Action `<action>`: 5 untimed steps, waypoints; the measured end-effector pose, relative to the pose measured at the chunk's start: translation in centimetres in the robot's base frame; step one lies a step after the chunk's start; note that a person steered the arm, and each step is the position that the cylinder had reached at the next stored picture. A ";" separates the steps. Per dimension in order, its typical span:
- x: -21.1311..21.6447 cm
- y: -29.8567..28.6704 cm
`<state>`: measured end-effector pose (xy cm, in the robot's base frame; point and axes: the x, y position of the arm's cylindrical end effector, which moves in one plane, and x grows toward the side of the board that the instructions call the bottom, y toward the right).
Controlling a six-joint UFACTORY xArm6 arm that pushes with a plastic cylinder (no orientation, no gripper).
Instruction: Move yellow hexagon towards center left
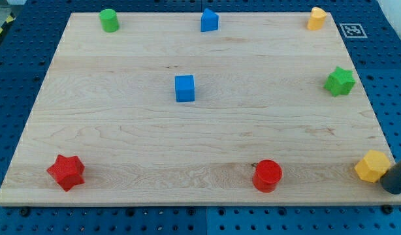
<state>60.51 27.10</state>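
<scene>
The yellow hexagon lies at the board's bottom right corner, close to the right edge. My tip is just to the right of it and slightly lower, at the board's edge, touching it or nearly so. Only a short piece of the dark rod shows, cut off by the view's right border. The wooden board fills most of the view.
A red cylinder sits left of the hexagon along the bottom. A red star is at bottom left. A blue cube is near the centre. A green star, a yellow block, a blue block and a green cylinder lie further up.
</scene>
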 end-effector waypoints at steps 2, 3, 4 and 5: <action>-1.8 -0.2; -2.5 1.6; -4.2 1.4; -5.0 0.9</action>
<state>55.53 28.00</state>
